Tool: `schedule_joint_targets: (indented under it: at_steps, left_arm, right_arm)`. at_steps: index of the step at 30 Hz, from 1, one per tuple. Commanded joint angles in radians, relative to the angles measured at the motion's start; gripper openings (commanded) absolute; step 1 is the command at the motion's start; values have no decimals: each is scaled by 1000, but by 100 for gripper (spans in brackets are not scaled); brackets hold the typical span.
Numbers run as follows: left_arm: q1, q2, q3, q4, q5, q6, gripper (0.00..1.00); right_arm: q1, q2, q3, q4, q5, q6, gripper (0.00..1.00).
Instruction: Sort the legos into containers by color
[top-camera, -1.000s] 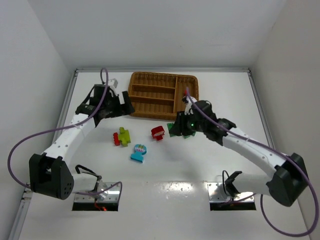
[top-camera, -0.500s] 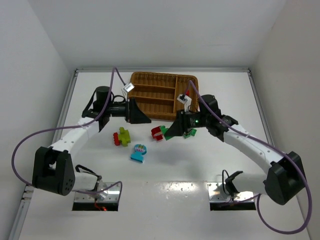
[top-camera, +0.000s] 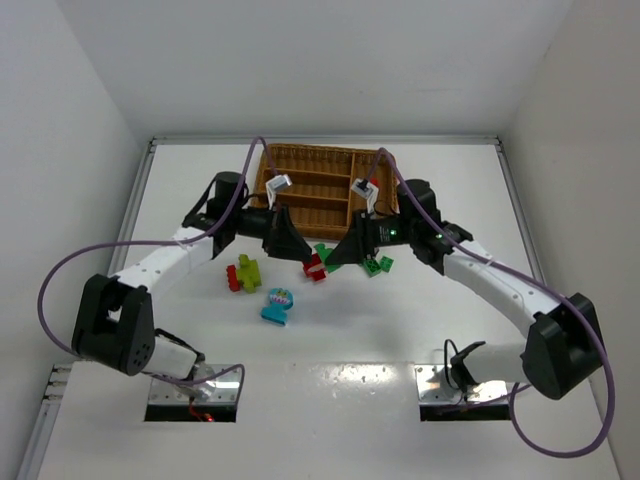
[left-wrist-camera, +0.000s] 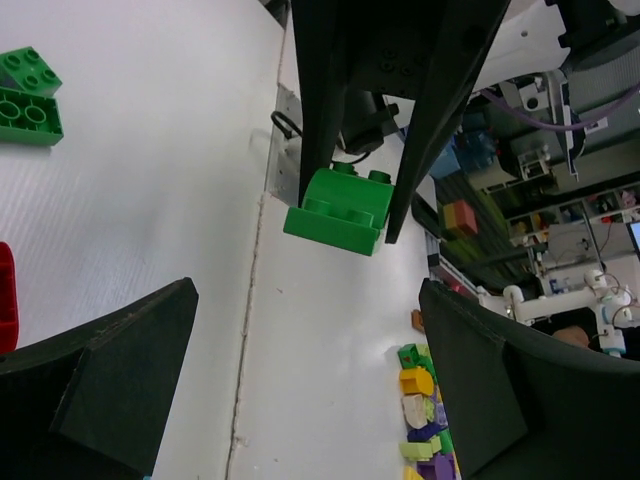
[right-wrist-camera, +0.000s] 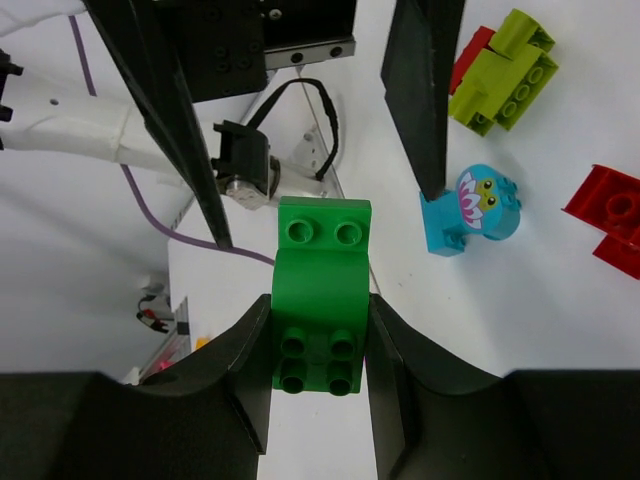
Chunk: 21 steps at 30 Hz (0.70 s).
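My right gripper (top-camera: 338, 254) is shut on a green lego (right-wrist-camera: 320, 300) and holds it above the table, facing the left gripper. The same green lego (left-wrist-camera: 340, 210) shows in the left wrist view between the right gripper's dark fingers. My left gripper (top-camera: 292, 246) stands open just left of it, with nothing between its fingers (left-wrist-camera: 110, 370). A red lego (top-camera: 315, 267) lies under the two grippers. Two green legos (top-camera: 378, 264) lie to the right. A lime-yellow lego joined to a red one (top-camera: 243, 272) and a blue piece with a printed face (top-camera: 277, 305) lie to the left.
The brown wicker tray (top-camera: 300, 152) with its long slots stands behind both grippers at the back of the white table. Both arms reach inward over the middle. White walls close in the table at the left, right and back.
My left gripper has swung right from the tray's left corner to the middle. My right gripper has lifted a green lego higher and turned it to face the left gripper.
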Motion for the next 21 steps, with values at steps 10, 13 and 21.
schedule_joint_targets:
  at_steps: [10, 13, 21]
  left_arm:
    - [-31, 45, 116, 3, 76, 38, 84]
    - [-41, 54, 126, -6, 85, 38, 79]
    - [-51, 72, 146, -6, 85, 38, 70]
  right_arm:
    - [3, 19, 59, 90, -73, 23, 28]
    - [12, 19, 59, 90, -73, 23, 28]
    - [12, 50, 68, 99, -91, 23, 28]
